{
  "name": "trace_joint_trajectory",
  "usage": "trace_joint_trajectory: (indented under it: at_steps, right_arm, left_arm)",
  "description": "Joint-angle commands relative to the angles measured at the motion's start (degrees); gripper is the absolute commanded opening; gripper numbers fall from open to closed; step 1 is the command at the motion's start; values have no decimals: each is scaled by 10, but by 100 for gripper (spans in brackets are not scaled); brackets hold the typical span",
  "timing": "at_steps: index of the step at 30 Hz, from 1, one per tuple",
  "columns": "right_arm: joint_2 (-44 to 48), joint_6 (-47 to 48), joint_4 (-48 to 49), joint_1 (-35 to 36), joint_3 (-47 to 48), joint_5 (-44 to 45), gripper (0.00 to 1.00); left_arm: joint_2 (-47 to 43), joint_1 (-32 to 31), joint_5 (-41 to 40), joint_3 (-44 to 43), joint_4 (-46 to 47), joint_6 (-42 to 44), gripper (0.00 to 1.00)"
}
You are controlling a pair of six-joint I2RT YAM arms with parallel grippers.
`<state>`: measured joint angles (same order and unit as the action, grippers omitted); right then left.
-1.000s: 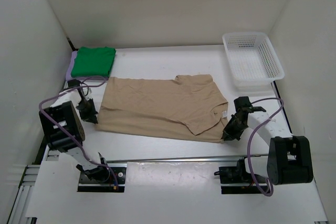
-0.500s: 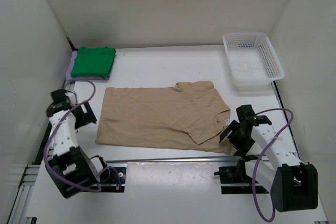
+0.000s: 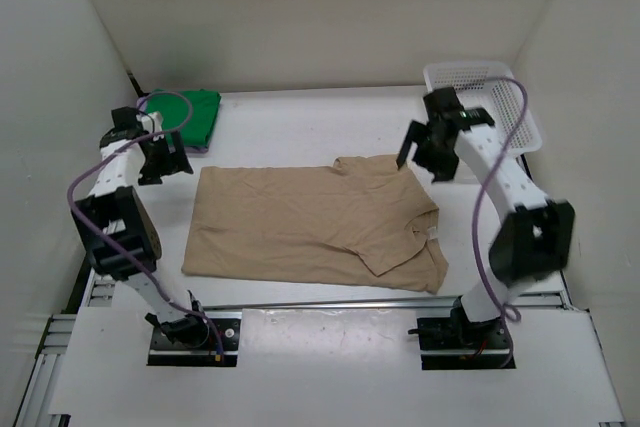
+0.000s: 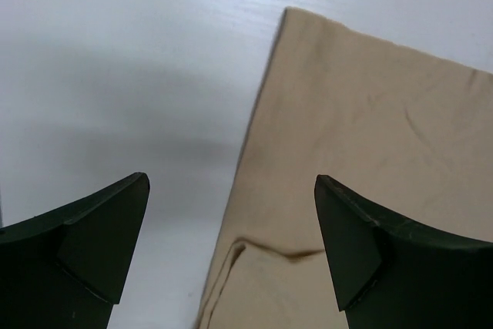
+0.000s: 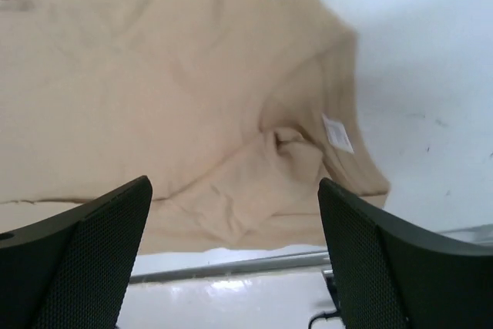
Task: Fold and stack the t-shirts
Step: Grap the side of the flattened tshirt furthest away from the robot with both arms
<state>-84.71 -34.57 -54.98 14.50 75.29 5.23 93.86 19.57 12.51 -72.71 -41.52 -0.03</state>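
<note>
Tan and evidently soft and light, the t-shirt (image 3: 310,222) lies flat mid-way across the white table (image 3: 300,122) as the left gripper (image 3: 163,160) and right gripper (image 3: 415,152), both spread wide and empty, hover by its far corners, likely the best pinch points.

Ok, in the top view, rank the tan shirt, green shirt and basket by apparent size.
1. tan shirt
2. basket
3. green shirt
The last two are partly hidden, but the order still looks clear.

T-shirt (image 3: 300,222) flat at table (image 3: 300,127) centre, folded stack (image 3: 203,112) behind it to the left, basket (image 3: 475,66) behind to the right
</note>
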Motion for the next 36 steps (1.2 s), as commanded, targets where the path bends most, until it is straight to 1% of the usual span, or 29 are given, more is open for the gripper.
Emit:
trace_joint_trajectory:
  at_steps: [1, 2, 3, 4, 5, 6, 8, 12, 16, 19, 20, 22, 23, 24, 26, 27, 28, 29, 30, 31, 32, 33, 34, 35, 36]
  right_arm:
    - [-156, 78, 4, 20, 177, -1, 92]
    - [-197, 85, -22, 31, 227, 6, 92]
    - [-270, 86, -31, 36, 274, 16, 92]
    - [-304, 91, -37, 44, 356, 24, 92]
    - [-334, 91, -37, 44, 390, 31, 92]
    - [-384, 82, -37, 44, 438, 31, 92]
    - [-421, 72, -24, 36, 462, 31, 92]
    - [-483, 71, 46, 19, 457, 36, 92]
    - [-521, 84, 51, 13, 462, 43, 92]
    - [-521, 89, 51, 13, 434, 26, 92]
    - [-521, 94, 57, 13, 411, 12, 92]
    - [-510, 100, 77, 13, 383, 1, 88]
    - [-502, 100, 85, 13, 358, -7, 83]
    - [-502, 100, 85, 13, 351, -16, 68]
    - [-497, 100, 91, 8, 344, -30, 55]
    - [-490, 100, 91, 8, 344, -30, 53]
    - [-490, 100, 91, 8, 339, -36, 44]
    - [-483, 100, 91, 8, 339, -45, 38]
    - [-476, 100, 97, 8, 339, -45, 34]
    - [-468, 100, 97, 8, 339, -52, 23]
    - [-468, 100, 97, 3, 339, -58, 18]
    - [-458, 100, 97, 3, 339, -64, 15]
    - [-447, 100, 97, 3, 339, -64, 12]
    - [-441, 100, 102, 3, 339, -72, 11]
    - [-433, 100, 102, 3, 329, -80, 11]
  left_arm:
    - [49, -16, -37, -86, 17, 0, 99]
    - [64, -16, -31, -101, 17, 0, 99]
    - [78, -16, -18, -113, 17, 0, 99]
    - [105, -22, -18, -133, 17, 0, 99]
    - [119, -28, -18, -142, 17, 0, 99]
    - [140, -39, -24, -149, 17, 0, 99]
    - [160, -55, -46, -155, 17, 0, 99]
    - [208, -92, -82, -161, 30, 0, 99]
    - [264, -111, -110, -183, 35, 0, 100]
    - [287, -111, -149, -198, 42, 0, 100]
    - [299, -111, -149, -207, 42, 0, 100]
    - [306, -111, -155, -212, 47, 0, 100]
    - [311, -111, -150, -220, 47, 0, 100]
    - [311, -111, -142, -220, 47, 0, 100]
    - [311, -111, -112, -220, 47, 0, 91]
    - [301, -117, -100, -205, 47, 0, 76]
    - [295, -118, -86, -196, 47, 0, 69]
    - [290, -118, -59, -186, 47, 0, 64]
    - [284, -123, -48, -176, 47, 0, 59]
    - [275, -123, -34, -155, 47, 0, 49]
    - [275, -123, -9, -146, 47, 0, 43]
    - [268, -123, -2, -137, 47, 0, 34]
    - [268, -123, -2, -125, 47, 0, 21]
    - [262, -123, -2, -119, 47, 0, 10]
    - [262, -123, -2, -119, 47, 0, 10]
